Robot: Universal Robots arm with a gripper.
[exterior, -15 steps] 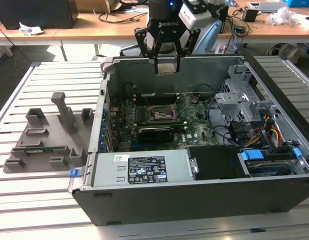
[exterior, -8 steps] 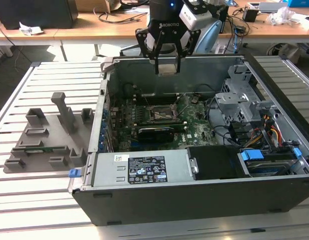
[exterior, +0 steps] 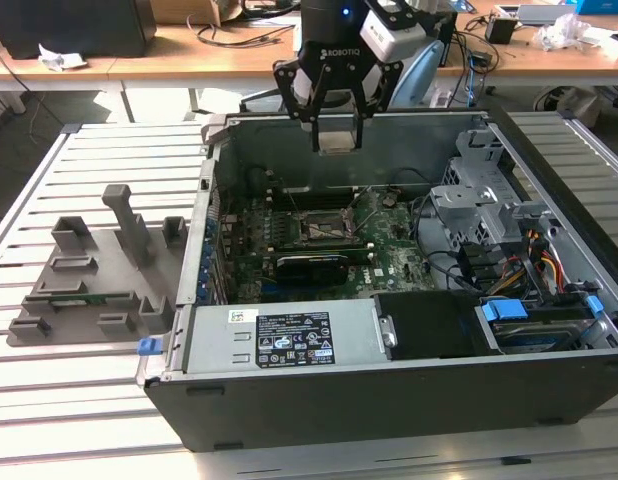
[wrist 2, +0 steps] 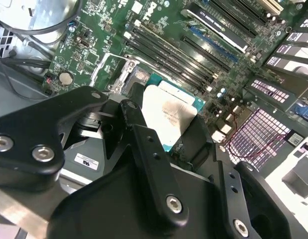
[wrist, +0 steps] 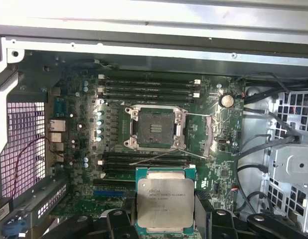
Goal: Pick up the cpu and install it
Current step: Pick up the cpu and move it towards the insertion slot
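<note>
— Cpu (wrist: 165,201), where is it?
— Clamped flat between the fingers of my gripper (exterior: 335,130), up above the open computer case (exterior: 409,400); the socket (wrist: 155,128) below stands open.

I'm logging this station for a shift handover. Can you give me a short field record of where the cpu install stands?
cpu: gripped at its edges, metal top toward the wrist cameras
claw: shut on the cpu, hanging over the open computer case
socket: on the motherboard, empty, cpu not yet in it
tray: grey, outside the case on the exterior view's left
</note>
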